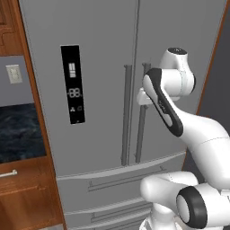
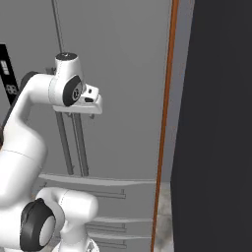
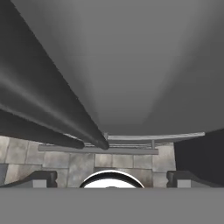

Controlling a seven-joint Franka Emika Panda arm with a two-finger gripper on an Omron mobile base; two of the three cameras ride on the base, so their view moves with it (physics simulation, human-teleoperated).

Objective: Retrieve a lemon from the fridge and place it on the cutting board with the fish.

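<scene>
Gripper [image 3: 112, 179] jaws stand spread wide with nothing between them, pointing down along the fridge [image 1: 103, 54] front. Just beside the hand run the two long vertical bar handles [image 1: 127, 114], the nearer one crossing the hand view at its left. Below the gripper lie the fridge's lower drawers [image 1: 112, 184] and a tiled floor [image 3: 57, 159]. Farther left of the gripper sits the black display panel [image 1: 73, 84].
</scene>
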